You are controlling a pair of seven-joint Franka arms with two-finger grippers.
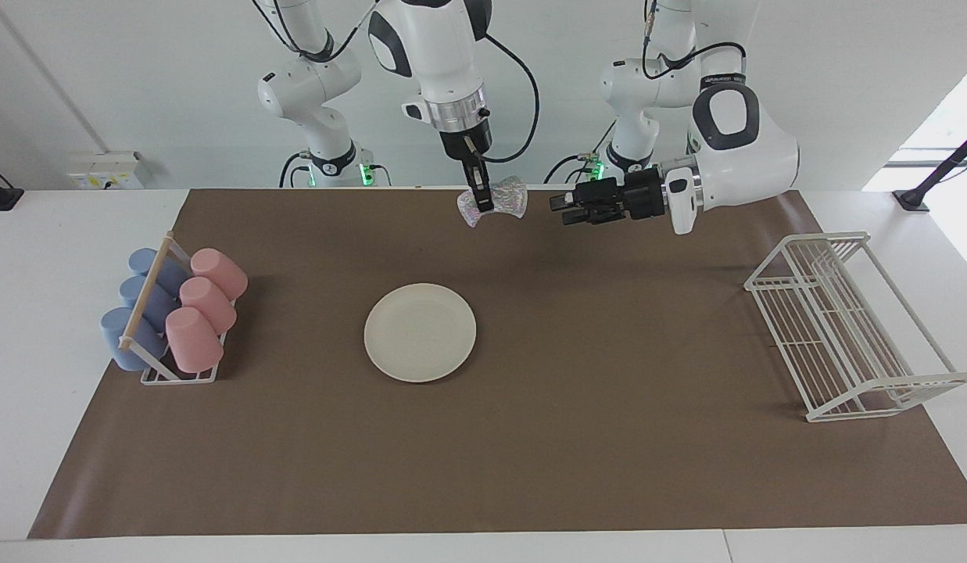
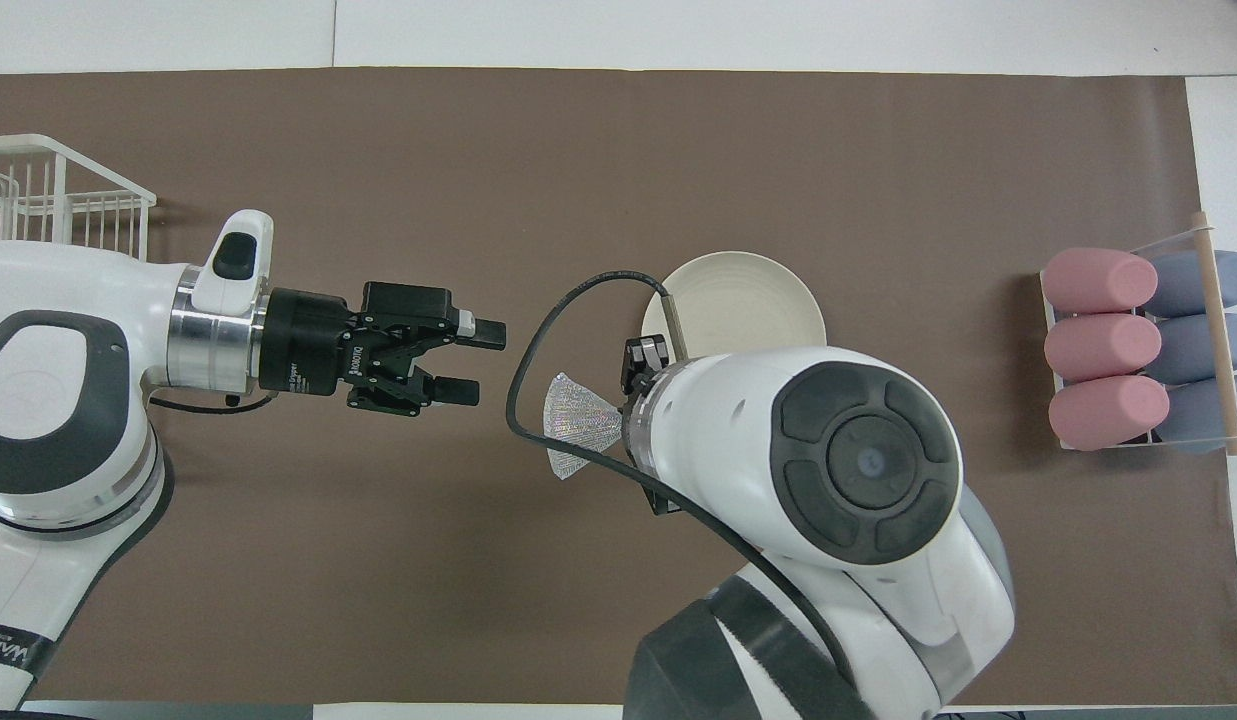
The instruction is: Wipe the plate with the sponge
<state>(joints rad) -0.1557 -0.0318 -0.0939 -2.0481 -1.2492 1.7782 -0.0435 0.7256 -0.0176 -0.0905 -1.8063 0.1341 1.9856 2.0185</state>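
The cream-white plate [image 1: 420, 332] lies flat on the brown mat in the middle of the table; in the overhead view my right arm covers part of the plate [image 2: 748, 295]. My right gripper [image 1: 481, 200] points down and is shut on the glittery silvery sponge [image 1: 499, 199], pinching it at its middle, up in the air over the mat on the robots' side of the plate. The sponge [image 2: 578, 428] sticks out from under the right wrist in the overhead view. My left gripper [image 1: 563, 209] [image 2: 476, 362] is level, open and empty, in the air beside the sponge.
A white rack with pink and blue cups [image 1: 174, 313] [image 2: 1138, 350] lying on their sides stands at the right arm's end of the table. A white wire dish rack [image 1: 843, 328] [image 2: 48, 190] stands at the left arm's end.
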